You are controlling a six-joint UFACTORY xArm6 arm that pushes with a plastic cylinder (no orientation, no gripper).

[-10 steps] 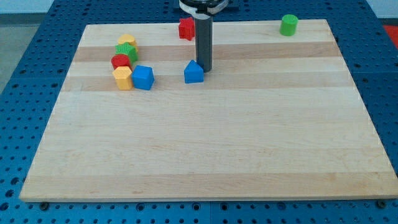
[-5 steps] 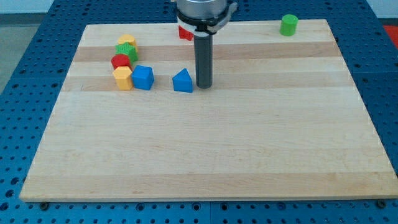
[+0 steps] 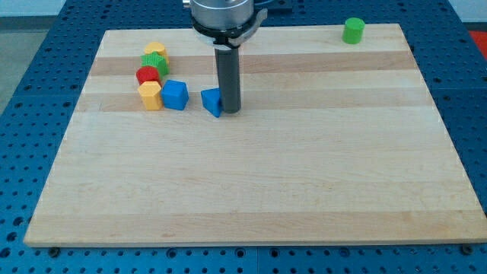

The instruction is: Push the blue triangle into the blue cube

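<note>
The blue triangle lies on the wooden board in the upper left part of the view. My tip touches its right side and hides part of it. The blue cube stands a short gap to the triangle's left. The two blue blocks are apart.
Left of the blue cube is a cluster: a yellow block, a red block, a green block and another yellow block behind. A green cylinder stands at the board's top right corner. The arm hides the top middle.
My tip moved left and slightly down the view, pushing the blue triangle left toward the blue cube. The arm now hides the red block that showed near the top edge.
</note>
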